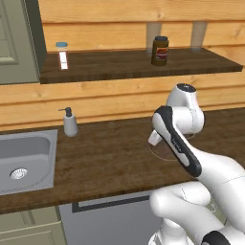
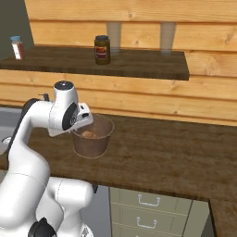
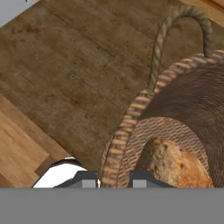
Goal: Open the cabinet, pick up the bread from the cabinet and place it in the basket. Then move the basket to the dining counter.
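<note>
Hand view, bottom centre: gripper (image 3: 113, 179) pinches the basket (image 3: 131, 118) rim, bread (image 3: 175, 164) inside; next, carrying it to the dining counter.

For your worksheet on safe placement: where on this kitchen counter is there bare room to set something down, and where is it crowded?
Bare counter lies right of the basket, and between the soap dispenser and the arm. It is crowded at the basket, where the gripper clamps the rim over the bread.

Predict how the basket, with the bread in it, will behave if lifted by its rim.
The basket is woven, so its wall may flex slightly. Gripped on one side of the rim by the tool, it would probably hang tilted. The bread lies loose inside and may slide.
</note>
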Robot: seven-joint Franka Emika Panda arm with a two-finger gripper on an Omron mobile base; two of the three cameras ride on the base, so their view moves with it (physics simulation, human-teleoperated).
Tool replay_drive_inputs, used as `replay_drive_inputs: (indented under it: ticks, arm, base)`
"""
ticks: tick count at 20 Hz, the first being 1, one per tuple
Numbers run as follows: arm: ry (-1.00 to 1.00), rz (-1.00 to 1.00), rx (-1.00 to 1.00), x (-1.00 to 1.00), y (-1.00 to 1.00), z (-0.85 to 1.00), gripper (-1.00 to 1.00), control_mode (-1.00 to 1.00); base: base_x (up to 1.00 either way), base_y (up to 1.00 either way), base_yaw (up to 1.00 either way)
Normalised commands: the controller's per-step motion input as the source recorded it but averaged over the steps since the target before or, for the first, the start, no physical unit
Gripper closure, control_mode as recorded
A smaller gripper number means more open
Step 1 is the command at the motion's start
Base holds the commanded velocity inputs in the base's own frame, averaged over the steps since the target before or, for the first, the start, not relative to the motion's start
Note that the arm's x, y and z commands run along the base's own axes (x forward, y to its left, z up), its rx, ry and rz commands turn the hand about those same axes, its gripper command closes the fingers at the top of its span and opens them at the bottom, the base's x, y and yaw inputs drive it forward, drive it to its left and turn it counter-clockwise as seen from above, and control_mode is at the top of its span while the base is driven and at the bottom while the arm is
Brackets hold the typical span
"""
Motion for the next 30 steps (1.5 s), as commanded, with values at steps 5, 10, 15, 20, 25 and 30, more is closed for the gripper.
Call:
replay_drive_inputs:
  ticks: [5,10,15,20,25,30]
  arm:
    - [-0.02,0.00,-0.14,-0.37,0.00,0.27,1.00,-1.00]
    - [-0.02,0.00,-0.15,-0.32,0.00,0.23,1.00,-1.00]
    - [0.08,0.00,-0.01,-0.14,0.02,0.21,1.00,-1.00]
    - [0.00,0.00,0.01,-0.14,0.05,0.00,1.00,-1.00]
    - [0.00,0.00,0.00,0.00,0.00,0.00,1.00,-1.00]
    - [0.00,0.00,0.00,-0.05,0.00,0.00,1.00,1.00]
  base:
    - [0.00,0.00,0.00]
    - [0.00,0.00,0.00]
    - [0.00,0.00,0.00]
    - [0.00,0.00,0.00]
    - [0.00,0.00,0.00]
    - [-0.18,-0.01,-0.04]
